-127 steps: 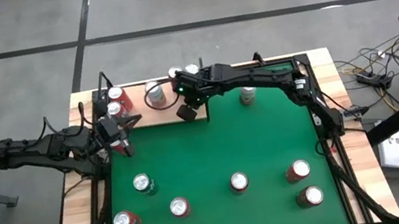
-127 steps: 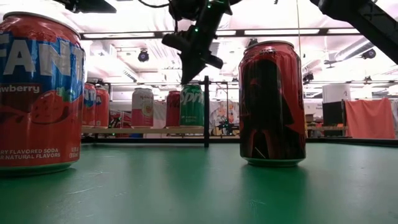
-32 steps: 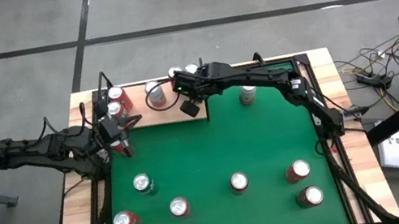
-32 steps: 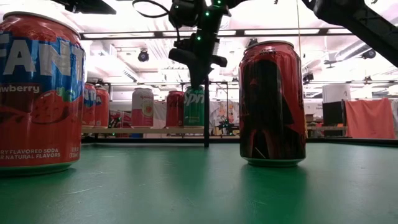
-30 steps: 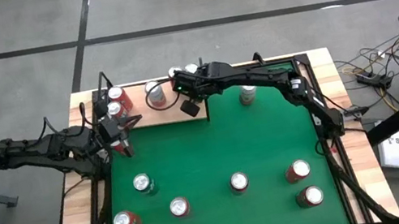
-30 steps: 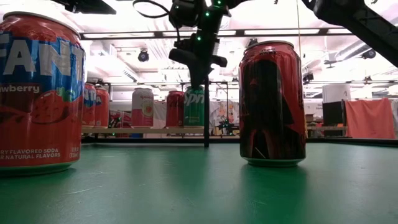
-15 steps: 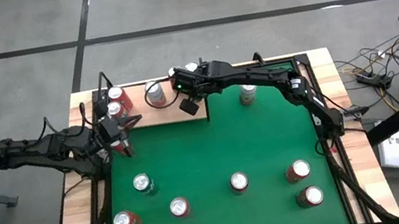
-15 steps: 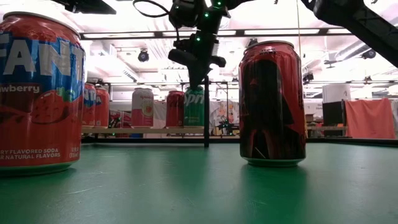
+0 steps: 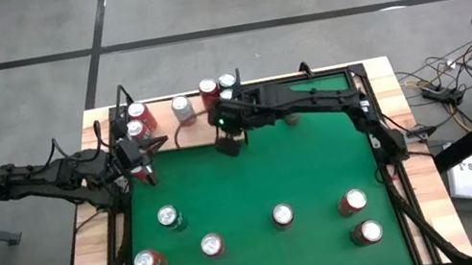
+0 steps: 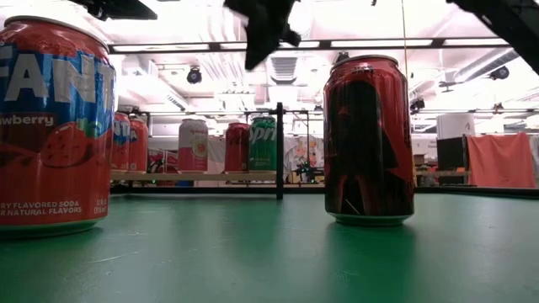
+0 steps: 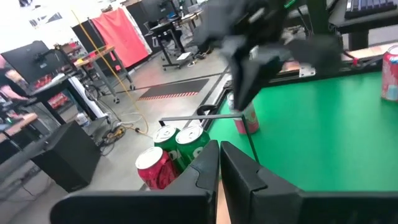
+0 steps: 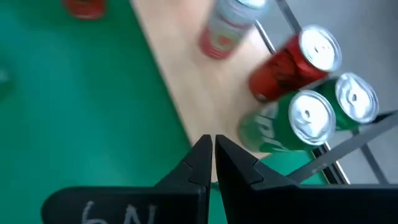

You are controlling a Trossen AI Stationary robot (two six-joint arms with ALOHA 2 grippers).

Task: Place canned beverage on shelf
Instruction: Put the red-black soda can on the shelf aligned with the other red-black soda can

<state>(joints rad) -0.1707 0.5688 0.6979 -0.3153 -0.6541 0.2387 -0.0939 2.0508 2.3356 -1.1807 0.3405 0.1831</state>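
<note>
Two arms: I see my left end effector (image 9: 136, 159) waiting at the left edge of the green surface (image 9: 301, 170), its fingers together and holding nothing.
Shelf: the pale wood shelf (image 9: 169, 136) sits at the far left corner, with cans already on it, among them a red can (image 9: 208, 89) and a green can (image 9: 226, 82).
Right end effector: I see my right end effector (image 9: 229, 143) just off the shelf's right end, fingers together, empty.
Next can: I think the nearest one left is the silver can (image 9: 293, 117), upright, just to its right under the arm.
Nearer arm: the right one, I think.
Change: half a second ago it hung over the shelf's right end; now I have pulled it back over the green and higher.
</note>
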